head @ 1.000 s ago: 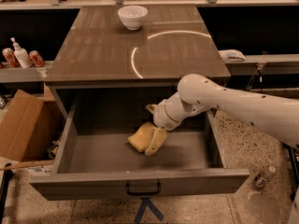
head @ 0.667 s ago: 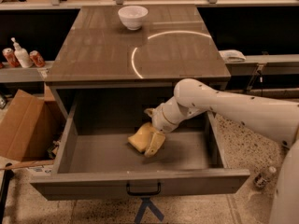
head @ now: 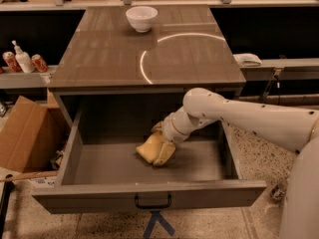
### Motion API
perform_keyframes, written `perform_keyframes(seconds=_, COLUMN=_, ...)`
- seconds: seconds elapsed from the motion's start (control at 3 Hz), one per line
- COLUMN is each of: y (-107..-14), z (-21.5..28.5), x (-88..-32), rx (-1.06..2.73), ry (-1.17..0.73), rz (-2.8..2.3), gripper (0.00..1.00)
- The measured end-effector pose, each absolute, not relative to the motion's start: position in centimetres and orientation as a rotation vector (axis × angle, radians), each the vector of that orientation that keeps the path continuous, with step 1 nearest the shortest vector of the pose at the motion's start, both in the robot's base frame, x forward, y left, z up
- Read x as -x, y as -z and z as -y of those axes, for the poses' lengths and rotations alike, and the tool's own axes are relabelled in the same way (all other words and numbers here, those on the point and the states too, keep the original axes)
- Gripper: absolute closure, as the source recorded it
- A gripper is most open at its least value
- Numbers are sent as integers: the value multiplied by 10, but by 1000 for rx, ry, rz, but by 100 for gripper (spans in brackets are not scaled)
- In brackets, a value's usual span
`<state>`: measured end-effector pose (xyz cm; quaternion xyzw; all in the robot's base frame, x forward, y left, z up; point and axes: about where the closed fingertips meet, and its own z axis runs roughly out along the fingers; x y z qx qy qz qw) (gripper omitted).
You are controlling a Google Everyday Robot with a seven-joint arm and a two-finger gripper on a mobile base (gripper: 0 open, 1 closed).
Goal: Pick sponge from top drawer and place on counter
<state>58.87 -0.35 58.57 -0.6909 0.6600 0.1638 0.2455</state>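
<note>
The top drawer (head: pixel 149 195) is pulled fully open below the counter (head: pixel 109 54); its black handle (head: pixel 152 202) sits at the middle of the front panel. The pale-yellow sponge (head: pixel 151 149) lies on the drawer floor, near the middle. My gripper (head: pixel 163 142) reaches down into the drawer from the right and is right at the sponge, touching its upper right side. The white arm (head: pixel 239 114) crosses over the drawer's right wall.
A white bowl (head: pixel 141 18) stands at the back of the counter. A cardboard box (head: pixel 25 133) sits on the floor to the left. Bottles and cans (head: pixel 22 59) stand on a left shelf. A white cloth (head: pixel 247 59) lies on the right ledge.
The arm has shifted slightly left and lower over the drawer. The sponge stays in about the same place on the drawer floor.
</note>
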Motion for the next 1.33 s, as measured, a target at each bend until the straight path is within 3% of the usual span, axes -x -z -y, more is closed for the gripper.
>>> perform_keyframes(seconds=0.67, y=-659, z=33, x=-571, rx=1832, ry=-337, rz=-1713, gripper=87)
perform_keyframes(seconds=1.0, y=-720, z=61, x=-555, rx=1794, ry=-324, rz=-1656, gripper=100)
perform_keyframes(seconds=1.33, y=-763, z=85, x=-534, rx=1791, ry=-353, rz=-1613, gripper=100)
